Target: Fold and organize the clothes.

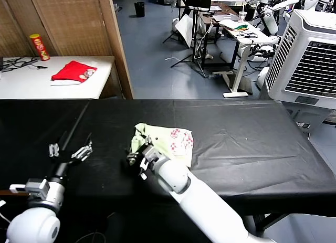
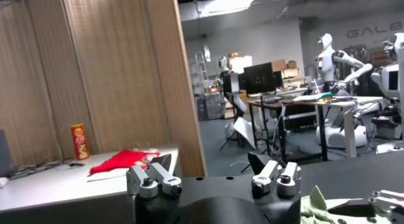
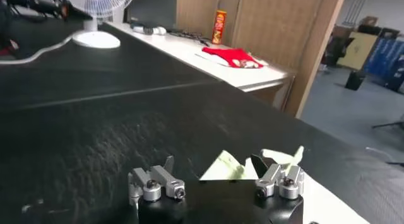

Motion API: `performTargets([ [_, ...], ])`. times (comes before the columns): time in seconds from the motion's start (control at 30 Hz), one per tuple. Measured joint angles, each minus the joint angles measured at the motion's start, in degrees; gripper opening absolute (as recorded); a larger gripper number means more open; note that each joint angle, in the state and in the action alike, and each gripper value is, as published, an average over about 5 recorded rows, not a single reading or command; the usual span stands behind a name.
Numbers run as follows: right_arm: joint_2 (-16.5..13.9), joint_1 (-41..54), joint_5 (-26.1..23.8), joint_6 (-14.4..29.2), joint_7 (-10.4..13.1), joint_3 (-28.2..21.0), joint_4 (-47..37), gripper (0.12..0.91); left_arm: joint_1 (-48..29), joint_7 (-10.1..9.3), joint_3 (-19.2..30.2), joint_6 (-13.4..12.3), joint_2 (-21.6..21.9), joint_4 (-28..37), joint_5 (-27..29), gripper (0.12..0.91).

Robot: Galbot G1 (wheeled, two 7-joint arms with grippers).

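Note:
The clothes are one pale lime-green shirt [image 1: 167, 139], lying bunched and partly folded near the middle of the black table [image 1: 252, 143], with a pinkish-red print on its upper face. My right gripper [image 1: 135, 162] stands open at the shirt's near left edge, nothing between its fingers. In the right wrist view the shirt [image 3: 226, 170] lies just beyond the open right gripper [image 3: 213, 165]. My left gripper [image 1: 68, 148] hovers open over bare table, well left of the shirt. The left wrist view shows the left gripper [image 2: 210, 162] open and a corner of the shirt [image 2: 312, 207].
A red garment [image 1: 73, 71] and a chips can [image 1: 39, 46] rest on the white side table [image 1: 31, 85] behind. A wooden partition [image 1: 113, 38] stands beside it. A white air cooler [image 1: 310, 59] stands at the back right. A fan [image 3: 95, 17] shows in the right wrist view.

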Motion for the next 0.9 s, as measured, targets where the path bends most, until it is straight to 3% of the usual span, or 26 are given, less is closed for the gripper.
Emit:
performTargets([
  [0.27,-0.65,-2.96,-2.76,0.11,2.73,1.79,0.40,0.798,-0.11,-0.03,0.66,-0.15,-0.72,0.02,0.02,0.798],
  [0.53,-1.15,-6.46,-4.04,2.43,6.97,3.93,2.15,0.798,-0.02,-0.07,1.13,-0.56,-1.39,0.12,0.31,0.798],
  [0.9,-2.58,-10.45,-4.62,3.62,8.30,6.54,5.41,0.798,0.01,-0.14,2.16,-0.90,-2.35,0.00,0.68,0.798],
])
